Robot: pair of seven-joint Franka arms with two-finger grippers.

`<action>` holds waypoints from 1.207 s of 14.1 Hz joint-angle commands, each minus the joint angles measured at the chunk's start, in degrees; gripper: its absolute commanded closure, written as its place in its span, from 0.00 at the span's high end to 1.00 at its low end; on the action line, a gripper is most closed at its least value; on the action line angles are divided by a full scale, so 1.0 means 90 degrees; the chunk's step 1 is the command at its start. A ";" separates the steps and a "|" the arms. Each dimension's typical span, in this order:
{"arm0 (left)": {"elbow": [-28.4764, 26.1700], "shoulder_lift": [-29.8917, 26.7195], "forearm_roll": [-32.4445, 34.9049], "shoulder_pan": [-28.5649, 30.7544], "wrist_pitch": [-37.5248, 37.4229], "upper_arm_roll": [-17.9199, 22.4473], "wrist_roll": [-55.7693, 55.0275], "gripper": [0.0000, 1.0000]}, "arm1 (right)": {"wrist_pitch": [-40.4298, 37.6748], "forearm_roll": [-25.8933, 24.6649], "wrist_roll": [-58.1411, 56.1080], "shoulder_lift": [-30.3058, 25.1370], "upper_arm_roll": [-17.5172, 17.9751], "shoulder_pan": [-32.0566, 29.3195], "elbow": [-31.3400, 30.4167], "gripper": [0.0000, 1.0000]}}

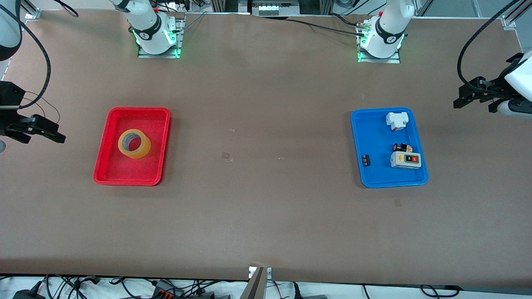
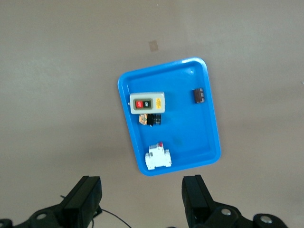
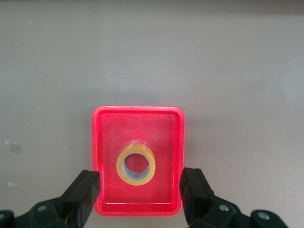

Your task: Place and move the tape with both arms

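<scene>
The tape (image 1: 134, 143), a yellowish-tan ring with a wide hollow core, lies flat in the red tray (image 1: 139, 110) toward the right arm's end of the table. In the right wrist view the tape (image 3: 136, 165) shows in the red tray (image 3: 137, 110), between the open fingers. My right gripper (image 1: 45, 135) is open and empty, up in the air over the table's edge at the right arm's end, apart from the tray. My left gripper (image 1: 474, 101) is open and empty, over the table's edge at the left arm's end; it also shows in the left wrist view (image 2: 142, 194).
A blue tray (image 1: 358, 166) toward the left arm's end holds a white-grey switch box (image 1: 406, 160), a white breaker (image 1: 397, 120), and two small dark parts. The left wrist view shows the blue tray (image 2: 209, 133) and the switch box (image 2: 147, 103). Bare brown table lies between the trays.
</scene>
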 commanded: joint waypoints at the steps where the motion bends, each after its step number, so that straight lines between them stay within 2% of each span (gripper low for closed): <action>1: 0.0105 -0.0075 -0.0100 0.0100 -0.0248 -0.0217 -0.0252 1.00 | 0.0806 0.0045 -0.0034 -0.1227 0.0116 -0.0113 -0.1825 1.00; 2: 0.0105 -0.0075 -0.0100 0.0100 -0.0248 -0.0266 -0.0457 1.00 | 0.0837 0.0045 -0.0034 -0.1492 0.0116 -0.0113 -0.2179 1.00; 4: 0.0105 -0.0075 -0.0100 0.0100 -0.0239 -0.0315 -0.0770 1.00 | 0.0489 0.0045 -0.0044 -0.1670 0.0125 -0.0113 -0.2290 1.00; 9: 0.0105 -0.0065 -0.0100 0.0100 -0.0239 -0.0305 -0.0771 1.00 | 0.0389 0.0074 -0.0015 -0.1436 0.0135 -0.0104 -0.1881 1.00; 17: 0.0095 -0.0036 -0.0100 0.0100 -0.0239 -0.0305 -0.0771 1.00 | 0.0281 0.0074 -0.0025 -0.1455 0.0145 -0.0104 -0.1850 1.00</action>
